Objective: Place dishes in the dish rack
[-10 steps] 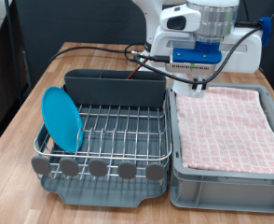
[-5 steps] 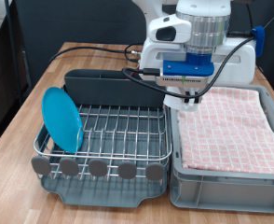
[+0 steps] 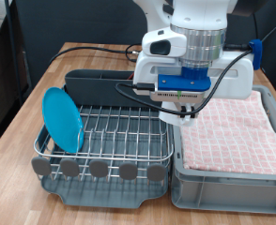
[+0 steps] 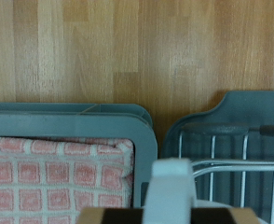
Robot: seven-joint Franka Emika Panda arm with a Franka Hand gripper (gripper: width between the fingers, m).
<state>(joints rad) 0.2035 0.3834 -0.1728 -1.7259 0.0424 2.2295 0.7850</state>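
In the rack: dish rack (image 3: 105, 131) holds blue plate (image 3: 62, 119), upright.
Bin: grey bin (image 3: 230, 173), pink checked cloth (image 3: 232, 127).
Gripper: gripper (image 3: 184, 112) above rack's edge beside the bin; fingers' state cannot be told.

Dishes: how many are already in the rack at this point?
1. A light-blue plate stands on edge at the exterior view's left end of the dish rack. The arm hides the rack's far right corner, so something could be hidden there.
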